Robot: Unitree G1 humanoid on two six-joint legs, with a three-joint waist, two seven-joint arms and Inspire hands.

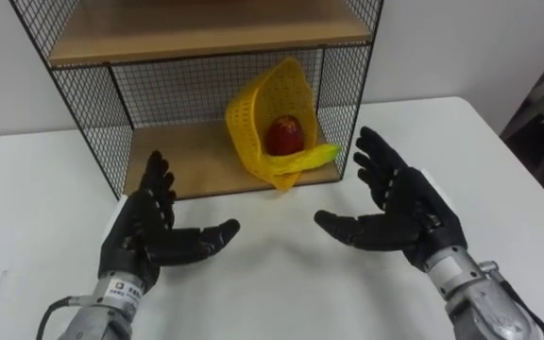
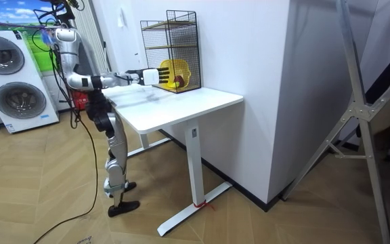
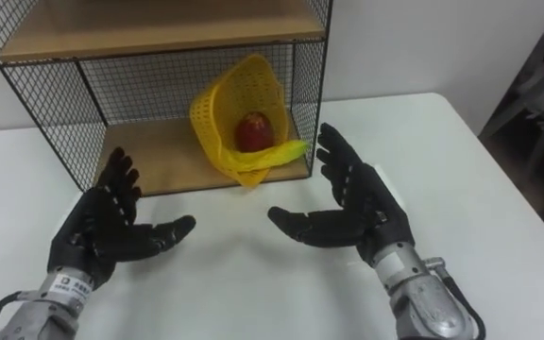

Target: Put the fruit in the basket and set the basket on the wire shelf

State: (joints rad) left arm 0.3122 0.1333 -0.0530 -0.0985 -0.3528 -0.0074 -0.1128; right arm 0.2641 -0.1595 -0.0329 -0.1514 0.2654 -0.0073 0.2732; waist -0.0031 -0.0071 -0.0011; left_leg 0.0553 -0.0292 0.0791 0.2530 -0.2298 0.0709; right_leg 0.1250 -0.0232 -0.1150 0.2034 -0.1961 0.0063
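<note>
The yellow basket (image 1: 270, 104) lies on the lower board of the wire shelf (image 1: 91, 109), at its right end. It is tipped with its mouth toward me and the red fruit (image 1: 284, 134) is inside. I think it leans against the back mesh. My left robot hand (image 1: 144, 231) and right robot hand (image 1: 409, 203) are both released, palms facing each other, above the desk (image 1: 281, 274) near its back edge. The desk's front has room for pulling away, but the basket's rim overhangs the board's front edge.
</note>
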